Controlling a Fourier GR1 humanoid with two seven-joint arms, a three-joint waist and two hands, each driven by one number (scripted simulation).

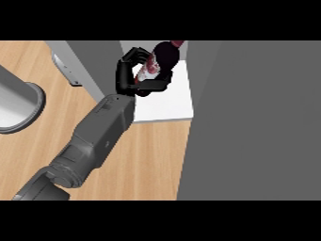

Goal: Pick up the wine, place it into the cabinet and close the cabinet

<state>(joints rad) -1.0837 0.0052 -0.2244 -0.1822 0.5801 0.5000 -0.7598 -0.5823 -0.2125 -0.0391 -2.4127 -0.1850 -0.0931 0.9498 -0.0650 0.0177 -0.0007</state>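
Dark red glass marked the wine bottle (164, 55), which lay tilted in the fingers of a black hand (136, 75) over the cabinet's white shelf (168, 101). The fingers and thumb were curled round the bottle's middle, over its pale label, so the hand had hold of it and hid part of it. Only one grey forearm (97, 136) showed, and which arm it was could not be told for sure; it rose from the lower left, so it was probably the left one. The bottle seemed to be carried this way so it could pass through the cabinet's opening and be set on the shelf; it did not yet look to be resting there. The grey cabinet door (260, 122) stood open just right of the shelf, its edge close beside the bottle, and a grey side panel (86, 66) bounded the shelf on the other side, leaving a narrow gap for the hand. Well left of the shelf stood a grey cylinder (6, 101) on the wooden counter (149, 155), clear of the arm's path.
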